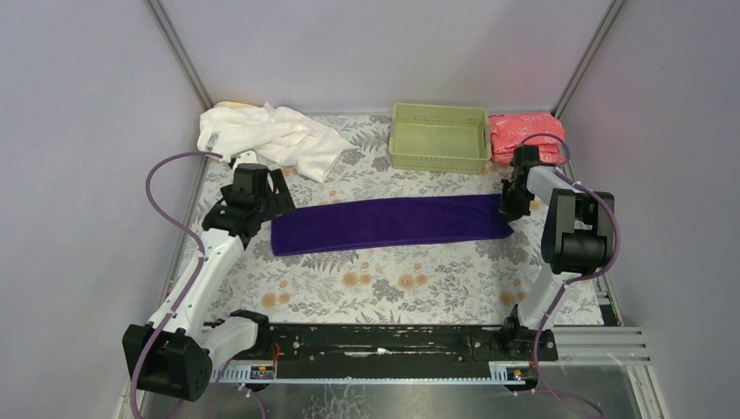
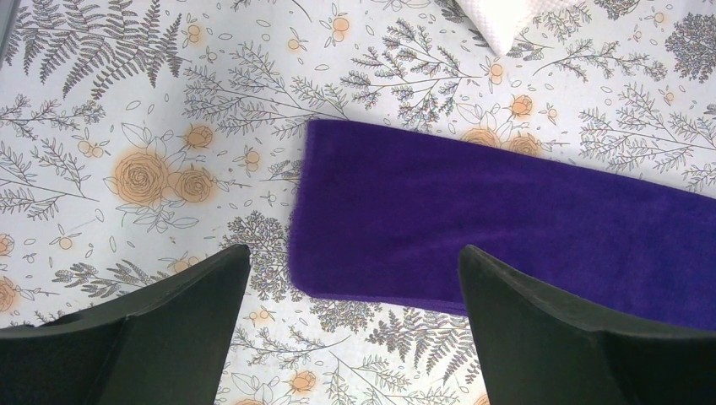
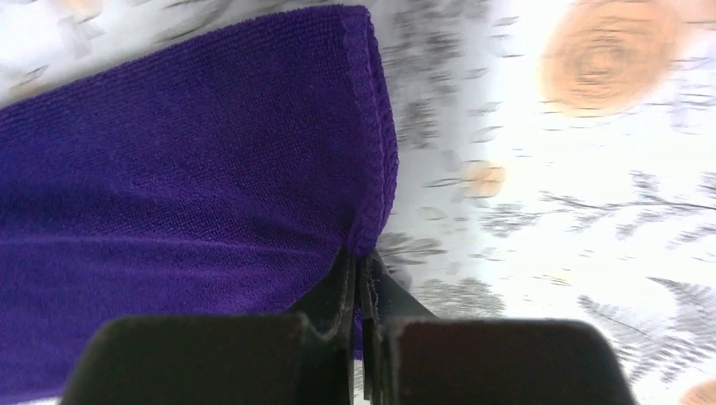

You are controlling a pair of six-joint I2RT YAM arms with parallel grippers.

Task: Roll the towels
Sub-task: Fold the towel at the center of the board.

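The scene is lit brightly and evenly from above, and only faint, soft shadows are cast. In the left wrist view the floral table cover beyond the left gripper's fingers is rendered sharply. In the right wrist view the cover to the right of the right gripper's fingers is overexposed and smeared by blur. The purple towel just ahead of them is shown with a crisp weave.

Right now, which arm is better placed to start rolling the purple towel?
Right. The right tool is shut on the hem at the purple towel's right end, so it can likely start the roll. The left tool hangs open over the other end, gripping nothing.
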